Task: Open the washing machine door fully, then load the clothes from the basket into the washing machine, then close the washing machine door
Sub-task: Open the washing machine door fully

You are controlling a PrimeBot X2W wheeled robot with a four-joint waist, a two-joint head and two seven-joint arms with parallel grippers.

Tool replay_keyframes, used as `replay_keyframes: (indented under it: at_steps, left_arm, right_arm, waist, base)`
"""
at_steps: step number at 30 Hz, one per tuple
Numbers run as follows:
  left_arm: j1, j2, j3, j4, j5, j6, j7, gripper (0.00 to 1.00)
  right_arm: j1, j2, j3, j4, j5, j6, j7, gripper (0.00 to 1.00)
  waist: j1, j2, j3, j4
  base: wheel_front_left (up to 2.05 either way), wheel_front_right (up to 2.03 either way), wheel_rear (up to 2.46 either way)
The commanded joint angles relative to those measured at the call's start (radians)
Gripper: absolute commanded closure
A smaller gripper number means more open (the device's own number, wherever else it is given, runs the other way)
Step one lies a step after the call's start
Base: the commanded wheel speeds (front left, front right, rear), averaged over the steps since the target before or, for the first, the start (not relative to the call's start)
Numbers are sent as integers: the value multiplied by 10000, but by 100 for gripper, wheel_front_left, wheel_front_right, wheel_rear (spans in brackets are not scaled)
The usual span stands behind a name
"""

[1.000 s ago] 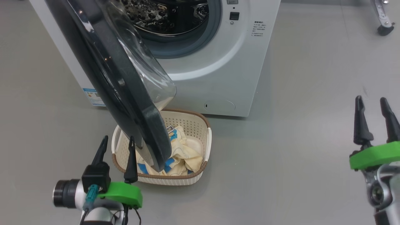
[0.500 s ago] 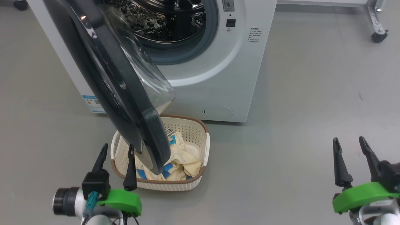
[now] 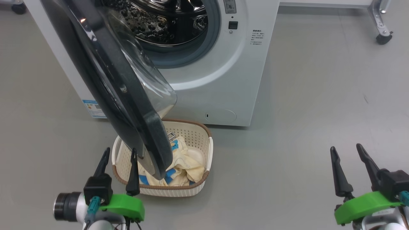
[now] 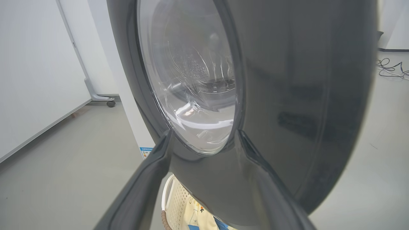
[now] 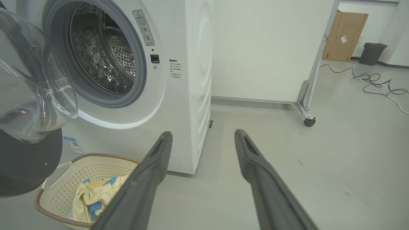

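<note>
We are opening the door [image 3: 134, 102], which is hanging half-open at 10 o'clock over the basket [image 3: 193, 134] of clothes [image 3: 188, 162]. Left tool [image 3: 120, 149] and right tool [image 3: 346, 147] are gaping, empty. Next, we judge, the left tool should be pushing the door toward 9 o'clock.

washing machine door [image 3: 127, 95] overhanging left side of basket [image 3: 195, 134], its right side open above, drum [image 3: 159, 22] mouth clear

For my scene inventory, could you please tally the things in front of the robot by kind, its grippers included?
washing machine: 1
washing machine door: 1
basket: 1
clothes heap: 1 (separate pieces cannot be told)
grippers: 2, left gripper and right gripper
Total: 6
</note>
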Motion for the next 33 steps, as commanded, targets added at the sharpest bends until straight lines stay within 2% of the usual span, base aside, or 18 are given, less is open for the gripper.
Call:
replay_keyframes:
  at_steps: [1,16,17,18,19,20,21,23,24,28,33]
  left_arm:
    - [-275,185,348,-271,-35,-3,-69,0]
    - [-345,209,366,-238,-76,8,-69,2]
    - [-354,211,366,-241,-81,0,-69,7]
    - [-361,214,367,-245,-87,-8,-69,19]
    - [-365,221,371,-247,-92,-14,-69,32]
    - [-367,228,378,-250,-99,-17,-69,51]
    - [-369,235,385,-255,-107,-22,-69,58]
    - [-374,254,397,-265,-128,-43,-69,93]
    - [-378,266,402,-265,-137,-56,-69,100]
    - [-421,322,464,-216,-222,-104,-69,100]
    - [-841,627,919,-449,-352,91,-69,100]
  right_arm:
    - [-116,-95,192,-395,48,-23,33,0]
    - [-119,-94,293,-346,116,-23,51,0]
    - [-120,-94,310,-339,118,-23,52,0]
    - [-120,-94,348,-337,130,-23,57,0]
    - [-119,-94,370,-336,138,-23,61,0]
    - [-121,-94,382,-338,135,-23,60,0]
    - [-124,-94,389,-343,129,-23,57,0]
    - [-138,-94,412,-358,131,-23,55,0]
    - [-145,-94,419,-361,138,-23,48,0]
    - [-167,-93,438,-362,158,-23,48,0]
    - [-168,-93,412,-353,205,-23,74,0]
  waist:
    - [0,0,-3,2]
    - [0,0,72,15]
    - [0,0,74,20]
    - [0,0,81,23]
    - [0,0,84,24]
    - [0,0,89,22]
    - [0,0,97,23]
    - [0,0,115,19]
    - [0,0,117,21]
    - [0,0,133,31]
    - [0,0,140,86]
  base:
    - [0,0,0]
    - [0,0,0]
    - [0,0,0]
    - [0,0,0]
    - [0,0,0]
    - [0,0,0]
    - [0,0,0]
    - [0,0,0]
    - [0,0,0]
    - [0,0,0]
    - [0,0,0]
